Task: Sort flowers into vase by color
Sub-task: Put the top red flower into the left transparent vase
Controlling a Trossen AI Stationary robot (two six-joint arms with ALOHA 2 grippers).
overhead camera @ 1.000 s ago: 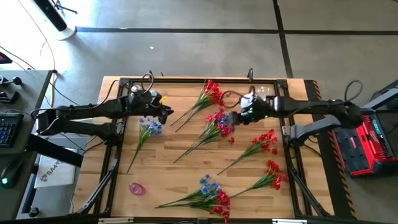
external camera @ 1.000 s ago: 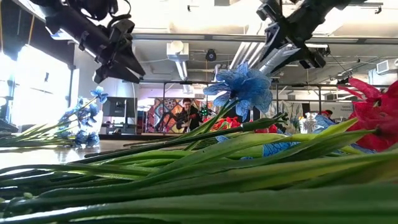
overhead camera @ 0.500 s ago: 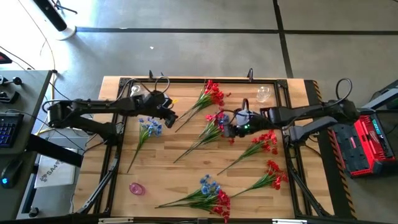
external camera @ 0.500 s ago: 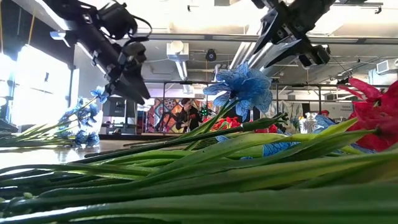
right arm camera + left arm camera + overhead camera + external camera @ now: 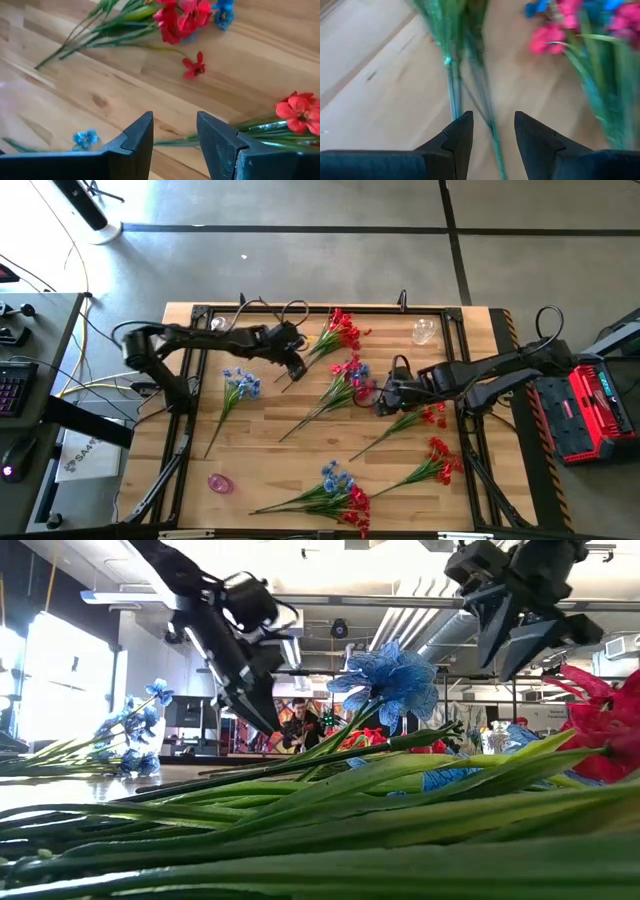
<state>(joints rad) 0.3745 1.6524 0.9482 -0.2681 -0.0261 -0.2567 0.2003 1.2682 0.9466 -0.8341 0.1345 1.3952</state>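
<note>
Sorting barely begun: the flowers (image 5: 338, 398), red and blue sprays, lie scattered on the counter (image 5: 270, 435), none visibly in the clear vase (image 5: 424, 331). Left gripper (image 5: 493, 131), parted and empty, straddles stems; right gripper (image 5: 175, 134), likewise parted and empty, hovers over a red spray.

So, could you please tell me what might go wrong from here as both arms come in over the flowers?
1. The left end effector is open over stems of the red spray that lie close together; it may pinch several.
2. The right end effector hovers open near a mixed red and blue bunch, so colours could get picked together.
3. A loose red bloom may be left behind.
</note>
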